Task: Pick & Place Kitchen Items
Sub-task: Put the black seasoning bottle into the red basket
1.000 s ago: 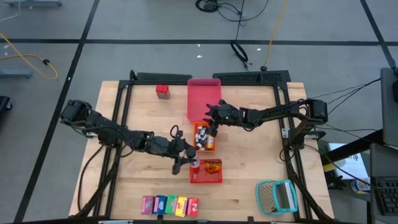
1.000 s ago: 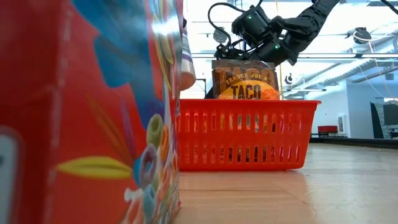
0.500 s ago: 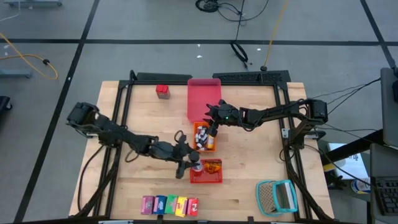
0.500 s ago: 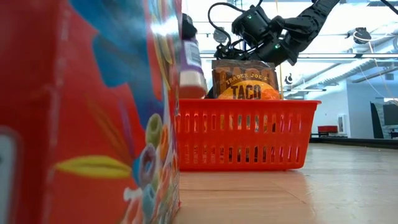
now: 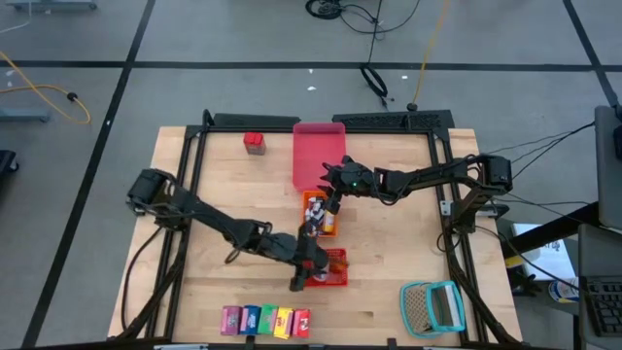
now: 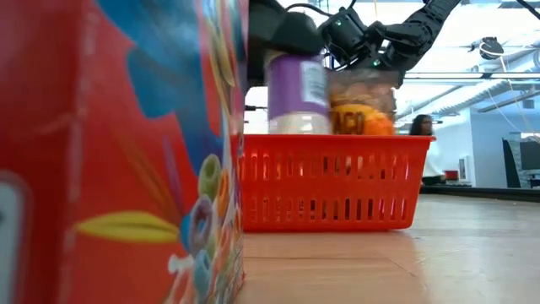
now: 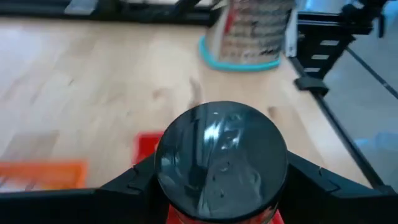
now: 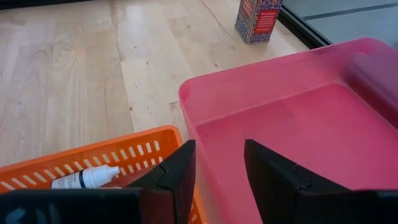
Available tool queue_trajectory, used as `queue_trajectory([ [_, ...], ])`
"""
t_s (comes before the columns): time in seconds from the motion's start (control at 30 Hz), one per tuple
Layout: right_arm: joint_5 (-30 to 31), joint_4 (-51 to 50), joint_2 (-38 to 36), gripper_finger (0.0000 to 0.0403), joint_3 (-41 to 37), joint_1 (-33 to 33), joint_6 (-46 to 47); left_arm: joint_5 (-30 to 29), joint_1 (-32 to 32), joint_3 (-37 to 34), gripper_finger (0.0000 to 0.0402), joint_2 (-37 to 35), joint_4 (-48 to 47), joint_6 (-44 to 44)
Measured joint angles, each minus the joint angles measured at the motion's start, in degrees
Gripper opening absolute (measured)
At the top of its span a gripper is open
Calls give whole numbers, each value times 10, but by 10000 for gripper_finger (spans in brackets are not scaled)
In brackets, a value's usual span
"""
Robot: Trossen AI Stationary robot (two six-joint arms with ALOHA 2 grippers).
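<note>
Cartons (image 5: 265, 320), pink through red, stood in a row at your near table edge, the red one (image 6: 118, 152) filling the low view. Just behind them your left gripper (image 5: 309, 267) was clamped on a dark-lidded jar (image 7: 221, 154), held over the red basket (image 6: 333, 181). Farther back, your right gripper (image 8: 214, 168) hovered with fingers apart over the orange basket (image 8: 87, 158) and pink tray (image 8: 292, 118). A small red container (image 5: 255, 143) stood at the far edge.
</note>
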Motion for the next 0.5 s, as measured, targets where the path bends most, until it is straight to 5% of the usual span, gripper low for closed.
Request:
queue_trajectory([
  [0.2,0,-3,0,132,0,0,0,8,-4,34,215,38,-24,32],
  [0.5,0,-4,0,132,0,0,0,-15,-7,38,263,27,-43,33],
])
